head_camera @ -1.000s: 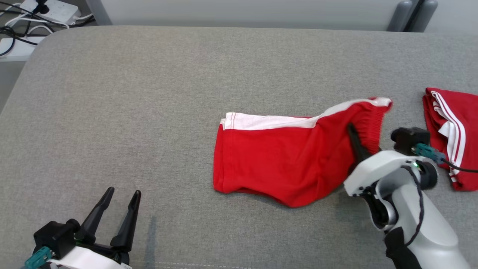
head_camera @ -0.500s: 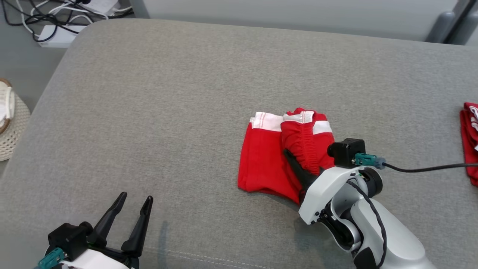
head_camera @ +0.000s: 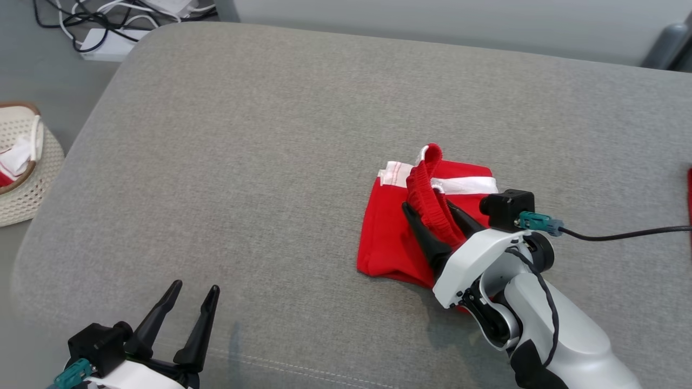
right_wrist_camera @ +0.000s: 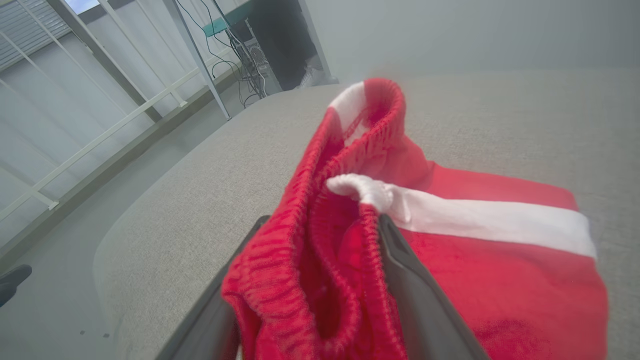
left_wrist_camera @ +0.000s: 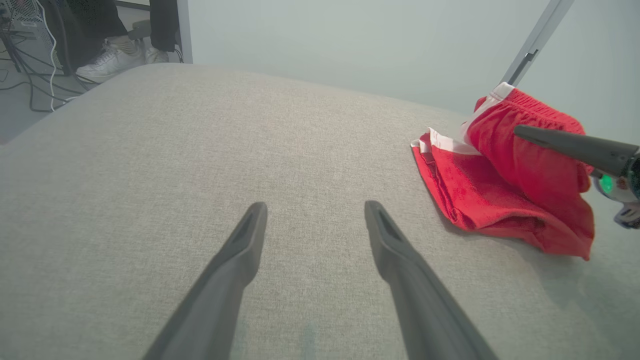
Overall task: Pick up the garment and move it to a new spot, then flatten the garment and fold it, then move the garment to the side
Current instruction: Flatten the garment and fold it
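Note:
The garment (head_camera: 392, 237) is a pair of red shorts with a white side stripe, lying folded over itself on the grey padded surface (head_camera: 243, 162). Its elastic waistband stands up in a loop between the spread fingers of my right gripper (head_camera: 430, 208), which is open. In the right wrist view the bunched waistband fills the gap of that gripper (right_wrist_camera: 322, 220), and the rest of the garment (right_wrist_camera: 475, 260) lies flat beyond. My left gripper (head_camera: 195, 286) hovers open and empty at the near left, well apart from the garment (left_wrist_camera: 480, 195). The left wrist view has this gripper (left_wrist_camera: 315, 206) over bare fabric.
A woven basket (head_camera: 21, 173) stands on the floor to the left. Cables and a power strip (head_camera: 113, 32) lie beyond the far left corner. A sliver of another red cloth (head_camera: 690, 200) shows at the right edge. A person's shoes (left_wrist_camera: 110, 60) are on the floor.
The camera has shifted left. My right gripper carried the waistband leftward over the shorts, folding them in half, and its jaws have opened. The left gripper has stayed put.

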You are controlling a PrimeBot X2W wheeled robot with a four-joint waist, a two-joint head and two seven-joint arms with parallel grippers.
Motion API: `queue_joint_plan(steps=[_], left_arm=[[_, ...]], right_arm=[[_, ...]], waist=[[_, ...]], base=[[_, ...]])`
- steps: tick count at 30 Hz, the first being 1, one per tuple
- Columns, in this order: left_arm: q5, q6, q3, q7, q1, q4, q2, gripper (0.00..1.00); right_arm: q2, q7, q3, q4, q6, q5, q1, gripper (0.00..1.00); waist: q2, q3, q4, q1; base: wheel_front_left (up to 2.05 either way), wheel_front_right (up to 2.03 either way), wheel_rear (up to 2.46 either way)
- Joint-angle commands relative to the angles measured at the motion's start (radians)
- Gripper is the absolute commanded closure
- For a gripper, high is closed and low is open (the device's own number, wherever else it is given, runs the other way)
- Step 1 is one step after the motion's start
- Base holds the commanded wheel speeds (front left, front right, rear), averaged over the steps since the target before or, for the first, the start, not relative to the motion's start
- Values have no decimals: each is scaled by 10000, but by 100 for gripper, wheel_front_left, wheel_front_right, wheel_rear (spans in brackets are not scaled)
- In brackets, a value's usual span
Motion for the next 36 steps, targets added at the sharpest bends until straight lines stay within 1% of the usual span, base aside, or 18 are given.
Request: queue_joint_plan(steps=[1,7,8,10,13,18,21,23,27,30,36], left_arm=[[75,-40,493,-132,-470,-212,213,0],[262,-40,615,-132,-412,-376,108,0],[290,-40,619,-132,-393,-406,90,0],[280,-40,613,-132,-366,-434,44,0],[284,-40,502,-132,-397,-457,9,0],[166,-40,193,-132,-497,-418,4,0],[88,-40,140,-132,-526,-261,42,0],[12,-40,59,-132,-593,-149,50,0],[10,-40,92,-132,-624,-151,18,0],[56,-40,146,-132,-620,-184,14,0],[268,-40,350,-132,-455,-319,-8,0]], right_arm=[[148,-239,51,-193,73,-10,-233,0],[148,-542,-379,-306,73,-81,-61,0],[148,-528,-418,-281,73,-257,-36,0],[148,-405,-418,-340,73,-337,48,0],[148,-265,-260,-512,73,-296,102,0],[148,-169,111,-478,73,-166,-19,0],[148,-163,399,-214,73,39,-249,0],[148,-223,817,45,73,435,-532,0],[148,-507,1213,194,73,819,-808,0],[148,-659,1289,343,73,910,-897,0],[149,-1152,1036,896,73,940,-786,0]], waist=[[0,-72,-224,0],[0,-168,-753,0],[0,-179,-850,0],[0,-190,-997,0],[0,-158,-1022,0],[0,-105,-668,0],[0,-85,-273,0],[0,-36,32,0],[0,-44,75,0],[0,-90,-21,0],[0,-307,-784,0]], base=[[0,0,0],[0,0,0],[0,0,0],[0,0,0],[0,0,0],[0,0,0],[0,0,0],[0,0,0],[0,0,0],[0,0,0],[0,0,0]])
